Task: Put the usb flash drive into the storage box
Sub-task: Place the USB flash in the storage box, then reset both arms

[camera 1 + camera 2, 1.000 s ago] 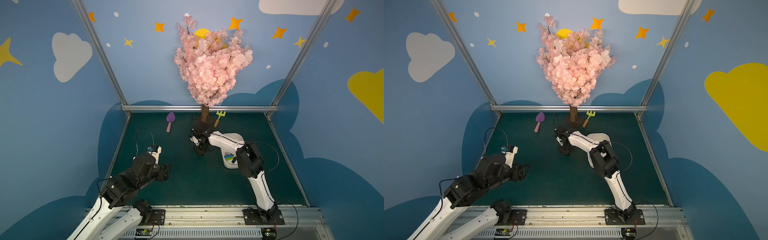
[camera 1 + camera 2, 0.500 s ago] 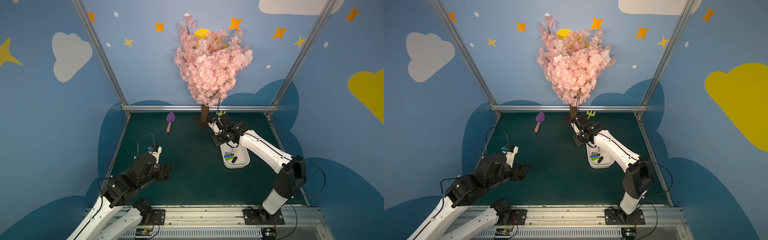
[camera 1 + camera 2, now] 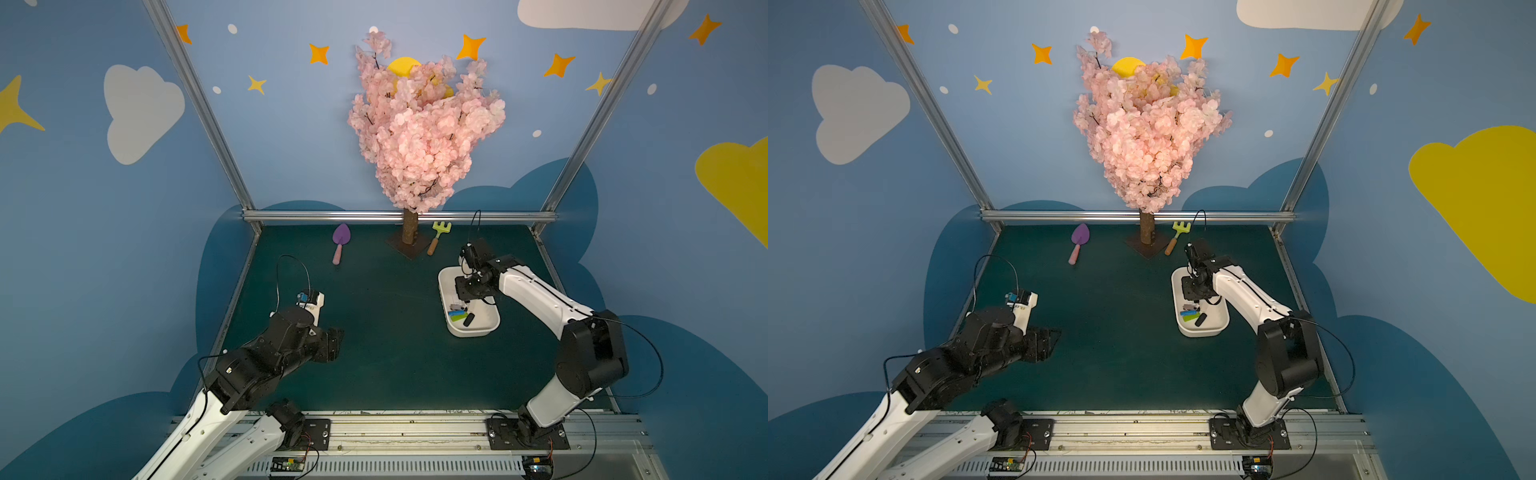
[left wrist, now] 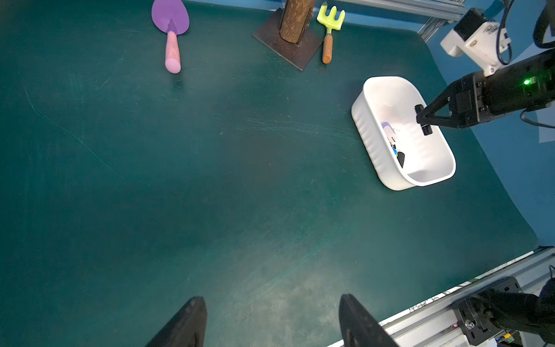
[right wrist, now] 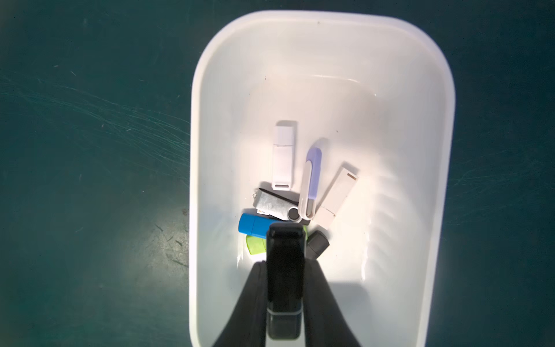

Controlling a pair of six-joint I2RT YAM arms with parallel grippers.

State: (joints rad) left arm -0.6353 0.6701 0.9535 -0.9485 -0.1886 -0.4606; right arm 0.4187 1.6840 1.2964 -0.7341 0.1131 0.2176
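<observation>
**Right claw holds the black drive over the white box**

My right claw [image 5: 284, 266] is clenched on the black rectangular usb flash drive [image 5: 284, 285]. The drive lies lengthwise between the two dark fingers, gripped on its long sides, with one end sticking out past the fingertips. It hangs over the open top of the storage box [image 5: 330, 75], the white plastic tub with rounded corners and low walls. It is not lying in the tub. In the left wrist view the claw tip and drive [image 4: 423, 120] sit over the tub's open inside, near its right-hand wall. I cannot tell how high above the floor of the tub they are.

Under the held drive, a heap of other sticks lies on the tub floor:
- a white capped stick [image 5: 283, 156]
- a lilac-and-white swivel stick [image 5: 310, 183]
- a pale slim stick [image 5: 336, 198]
- a silver metal swivel stick [image 5: 276, 205]
- a blue stick [image 5: 252, 226]
- a lime green stick [image 5: 256, 245]
- a dark grey stick [image 5: 318, 241]

They touch or overlap one another toward the tub's near end.

In both top views the tub [image 3: 473, 332] [image 3: 1200, 331] stands on the right side of the dark green tabletop [image 3: 395, 332].

My left claw [image 4: 271, 324] is released, its fingers spread wide with nothing between them. It hovers over bare mat on the left side, well apart from the tub.

At the back stands a pink blossom tree [image 3: 419, 137] on a dark square base. A purple toy trowel with a pink handle [image 3: 340, 245] lies on one side of it, and a green toy rake with a brown handle [image 3: 438, 237] on the other.
</observation>
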